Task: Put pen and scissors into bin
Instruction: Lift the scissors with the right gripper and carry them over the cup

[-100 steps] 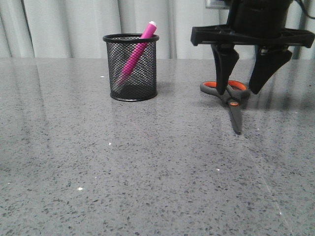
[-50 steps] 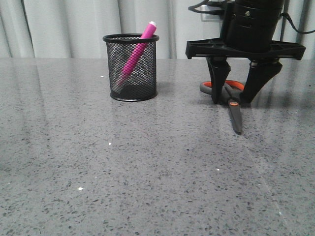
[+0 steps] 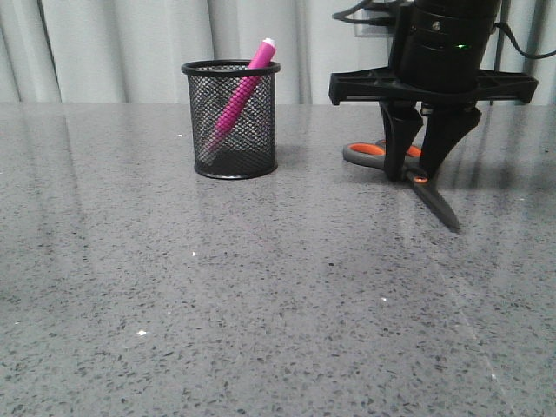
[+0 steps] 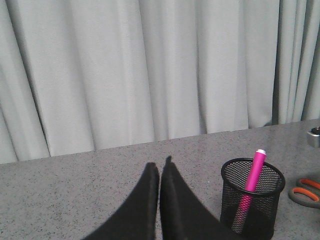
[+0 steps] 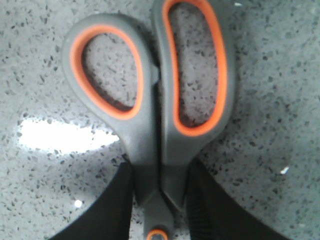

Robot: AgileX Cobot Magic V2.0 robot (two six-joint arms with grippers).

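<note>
Since 0.5 s ago scissors (image 3: 408,169) swung, right gripper (image 3: 415,169) clamped at pivot for lifting | pen (image 3: 241,91) leans in bin (image 3: 231,119) | left gripper (image 4: 159,172) closed empty, I idle it

Pen (image 3: 243,91) slanted across bin (image 3: 232,119) mouth

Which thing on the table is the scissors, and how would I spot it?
Start at the black mesh bin with the pink pen sticking out, at the back of the grey table. Look to its right, under the robot's right tool, which is shut on the scissors. Only they have orange-lined grey finger loops and a dark blade pointing toward you.
</note>
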